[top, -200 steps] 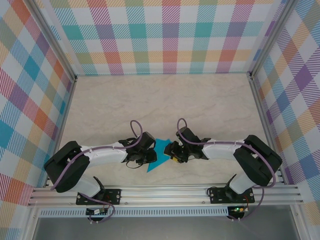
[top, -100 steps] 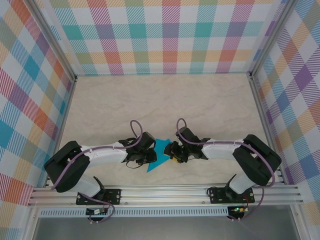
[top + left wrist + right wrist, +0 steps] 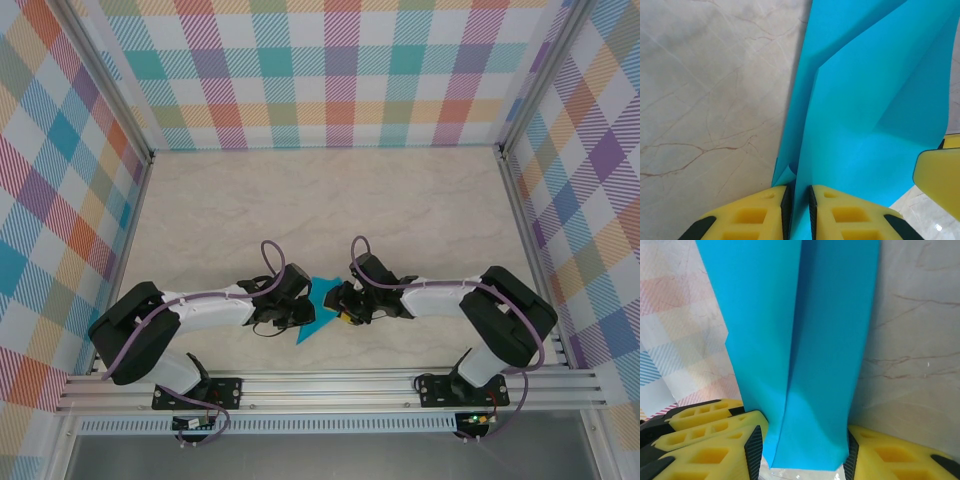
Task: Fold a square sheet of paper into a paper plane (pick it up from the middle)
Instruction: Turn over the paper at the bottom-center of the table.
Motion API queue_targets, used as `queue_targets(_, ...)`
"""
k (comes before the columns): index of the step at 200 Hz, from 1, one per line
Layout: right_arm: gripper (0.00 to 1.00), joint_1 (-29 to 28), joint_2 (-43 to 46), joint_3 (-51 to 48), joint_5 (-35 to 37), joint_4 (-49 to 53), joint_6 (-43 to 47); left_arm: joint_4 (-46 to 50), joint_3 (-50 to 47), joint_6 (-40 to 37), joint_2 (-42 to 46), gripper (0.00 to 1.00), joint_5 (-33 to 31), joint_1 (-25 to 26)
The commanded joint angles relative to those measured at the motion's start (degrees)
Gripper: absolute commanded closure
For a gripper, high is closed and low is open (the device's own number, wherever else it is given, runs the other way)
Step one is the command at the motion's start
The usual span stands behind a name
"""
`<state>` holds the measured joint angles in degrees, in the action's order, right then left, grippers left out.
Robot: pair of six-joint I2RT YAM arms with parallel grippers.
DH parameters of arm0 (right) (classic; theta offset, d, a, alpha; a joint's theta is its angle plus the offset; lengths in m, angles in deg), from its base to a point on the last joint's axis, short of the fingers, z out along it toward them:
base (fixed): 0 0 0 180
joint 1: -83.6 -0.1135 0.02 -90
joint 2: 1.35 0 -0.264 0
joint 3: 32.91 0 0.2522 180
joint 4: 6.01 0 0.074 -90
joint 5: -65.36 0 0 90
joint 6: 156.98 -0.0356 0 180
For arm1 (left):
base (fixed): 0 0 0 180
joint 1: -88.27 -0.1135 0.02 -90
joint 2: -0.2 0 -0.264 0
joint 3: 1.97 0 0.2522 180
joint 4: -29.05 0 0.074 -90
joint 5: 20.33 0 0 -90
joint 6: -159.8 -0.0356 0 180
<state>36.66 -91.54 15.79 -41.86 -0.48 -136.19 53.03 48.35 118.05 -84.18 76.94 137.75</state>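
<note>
Obs., standing at the near edge of the table (image 3: 300,205), reading left to right.

Left gripper (image 3: 296,312): from its wrist view the jaws are partly shut around the lower edge of the teal paper (image 3: 322,303), with several layers running down into the slot between the pads. Whether the hold is firm, I cannot tell.

Teal paper: resting on the table between the two grippers, near the front edge and about midway across. It is no longer a flat square. The left wrist view shows overlapping flaps and a slanted crease, and the top view shows a narrow shape tapering to a point toward the bases.

Right gripper (image 3: 343,303): jaws about halfway apart, and the folded strip fills the gap and seems to touch both pads. I cannot tell whether it is squeezing or only bracketing the paper.

Progress (judgement): pickup is done and the early folds are in. I can make out neither a clean dart with a centre crease nor layered wings. The wing folds and the final creasing look to be left.

Change against the earlier frames: the right arm's elbow and gripper have crept slightly leftward, closing in on the paper. The paper's lower tip has nudged a touch to the right. The left arm is much as it was.
</note>
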Motion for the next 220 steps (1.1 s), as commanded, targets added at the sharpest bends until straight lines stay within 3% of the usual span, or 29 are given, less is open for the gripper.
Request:
queue_targets(1,0.52,-0.3,-0.4,0.8,-1.0,-3.8,-0.7,0.7,-1.9,0.5,-0.8,0.80,1.4,0.5)
queue_targets(72,0.50,-0.3,-1.0,0.9,0.6,-7.7,0.1,0.1,-3.2,2.7,2.0,0.79,0.6,0.5)
queue_targets(220,0.70,-0.3,-6.8,3.2,-0.3,-11.9,7.2,-1.5,-3.9,4.9,3.6,0.77,-0.1,0.5)
